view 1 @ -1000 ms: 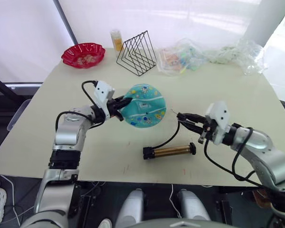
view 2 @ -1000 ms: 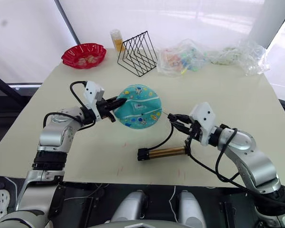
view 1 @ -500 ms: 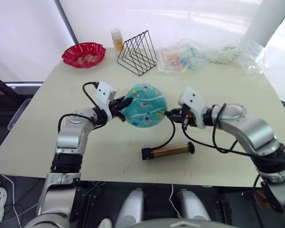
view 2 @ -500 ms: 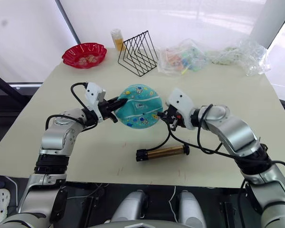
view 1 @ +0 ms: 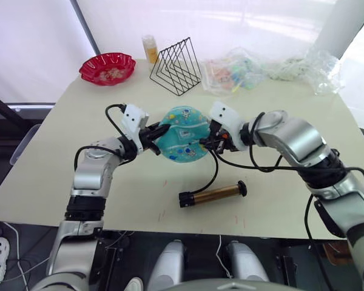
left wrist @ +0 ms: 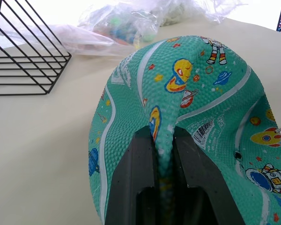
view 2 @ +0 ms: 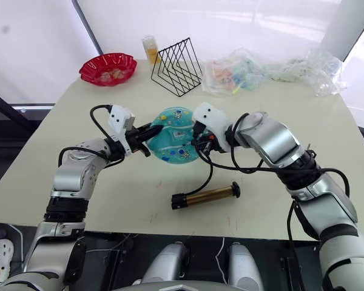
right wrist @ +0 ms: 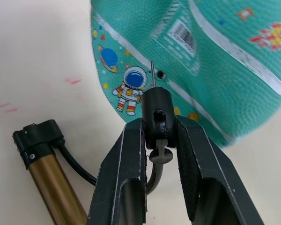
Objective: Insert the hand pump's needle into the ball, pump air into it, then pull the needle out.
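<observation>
We hold the flattened teal rubber ball (left wrist: 187,93) above the beige table (view 1: 303,121), a fold of it pinched in our left gripper (left wrist: 164,154). Our right gripper (right wrist: 157,140) clamps the black hose fitting; the thin metal needle (right wrist: 152,75) points just beside the ball's valve hole. The gold-bronze hand pump (view 1: 213,194) lies on the table below.

Pale beige table (view 1: 303,115); bright white translucent wall behind; dark diagonal frame pole (view 1: 85,27) at back-left.

Both arms bent inward, left end effector (left wrist: 161,187) and right end effector (right wrist: 158,140) each clamped tight.
</observation>
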Controlling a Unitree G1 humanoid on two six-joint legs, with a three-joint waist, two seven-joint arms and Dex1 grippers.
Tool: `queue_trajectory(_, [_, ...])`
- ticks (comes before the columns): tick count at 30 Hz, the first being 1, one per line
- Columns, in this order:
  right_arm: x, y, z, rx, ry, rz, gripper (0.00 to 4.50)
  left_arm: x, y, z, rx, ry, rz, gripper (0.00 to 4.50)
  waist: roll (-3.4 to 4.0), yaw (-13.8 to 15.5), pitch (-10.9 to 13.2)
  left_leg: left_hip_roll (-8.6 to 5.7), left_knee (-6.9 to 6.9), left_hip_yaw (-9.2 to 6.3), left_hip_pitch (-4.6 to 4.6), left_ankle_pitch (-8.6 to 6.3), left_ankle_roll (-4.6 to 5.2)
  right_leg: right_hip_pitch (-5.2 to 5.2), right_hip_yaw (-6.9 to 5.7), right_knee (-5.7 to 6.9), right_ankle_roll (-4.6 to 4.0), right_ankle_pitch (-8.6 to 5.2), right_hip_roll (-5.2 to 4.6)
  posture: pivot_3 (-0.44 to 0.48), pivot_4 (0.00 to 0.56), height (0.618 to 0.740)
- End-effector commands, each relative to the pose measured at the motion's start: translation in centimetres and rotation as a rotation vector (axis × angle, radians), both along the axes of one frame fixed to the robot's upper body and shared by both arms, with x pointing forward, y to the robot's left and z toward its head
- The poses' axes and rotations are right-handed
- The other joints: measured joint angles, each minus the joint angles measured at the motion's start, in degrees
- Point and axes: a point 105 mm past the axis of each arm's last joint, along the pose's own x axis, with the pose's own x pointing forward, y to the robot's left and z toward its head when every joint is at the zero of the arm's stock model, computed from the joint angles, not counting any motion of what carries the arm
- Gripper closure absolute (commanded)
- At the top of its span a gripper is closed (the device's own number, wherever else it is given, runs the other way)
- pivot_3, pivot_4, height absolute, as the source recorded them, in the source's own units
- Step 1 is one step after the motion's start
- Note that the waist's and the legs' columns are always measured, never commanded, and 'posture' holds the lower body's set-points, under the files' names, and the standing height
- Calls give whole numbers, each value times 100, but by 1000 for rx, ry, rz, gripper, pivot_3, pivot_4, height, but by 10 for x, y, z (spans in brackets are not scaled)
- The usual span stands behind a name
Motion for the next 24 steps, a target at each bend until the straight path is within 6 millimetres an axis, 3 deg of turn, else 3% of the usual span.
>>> queue_trajectory(1, [-2, 8, 7, 2, -14, 33, 4107, -1, -7, -8, 11, 15, -19, 4449, 0, 2, 0, -3, 0, -3, 0, 0, 0, 0, -1, 0, 0, 0, 0, 0, 150, 740])
queue_trajectory(24, [20, 6, -10, -44, 60, -147, 4107, -1, -9, -10, 16, 18, -23, 4449, 4, -13, -2, -15, 0, -12, 4, 7, -10, 0, -3, 11, -1, 1, -2, 0, 150, 740])
